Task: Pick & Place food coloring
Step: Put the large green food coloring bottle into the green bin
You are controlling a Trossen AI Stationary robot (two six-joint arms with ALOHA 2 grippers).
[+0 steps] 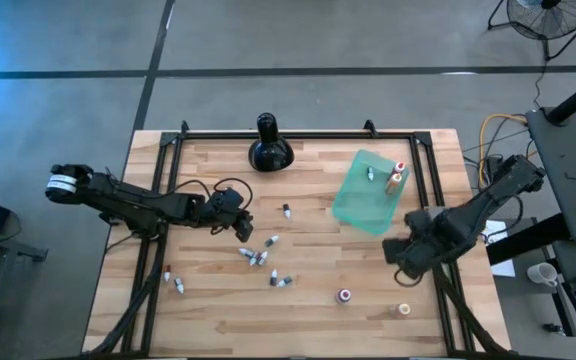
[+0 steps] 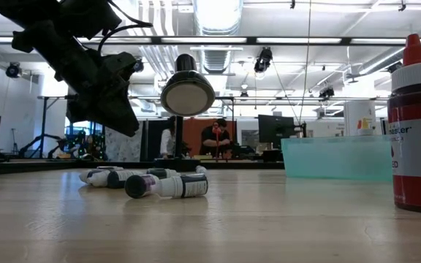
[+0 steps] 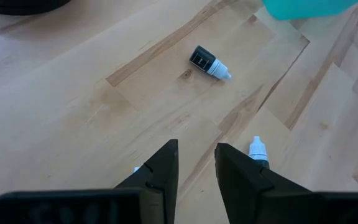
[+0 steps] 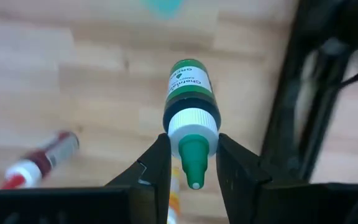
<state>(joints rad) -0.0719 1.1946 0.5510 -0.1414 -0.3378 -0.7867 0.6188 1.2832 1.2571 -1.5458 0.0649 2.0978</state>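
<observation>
Right hand (image 4: 194, 155) at the right edge of the wooden surface (image 1: 308, 320), clamped narrow on a green bottle (image 4: 191, 102) of food coloring, gripped at its white collar with the green tip pointing back toward the wrist. Below it, a red bottle (image 4: 41, 160) standing upright on the wood.

Left hand (image 3: 196, 163) low over the middle-left of the surface, fingers a narrow gap apart and holding nothing. Just beside 1 fingertip (image 3: 235, 163), a small white-capped vial (image 3: 258, 150); farther off, a dark vial (image 3: 209, 63) lying on its side.

Scattered loose vials (image 1: 258, 256) near the centre of the surface. 2 bottles (image 1: 396, 176) already in the teal bin (image 1: 366, 192) toward the far right. Black bulbous object (image 1: 268, 142) at the far edge. 1 red bottle (image 2: 417, 128) standing upright at the near edge in the low view.
</observation>
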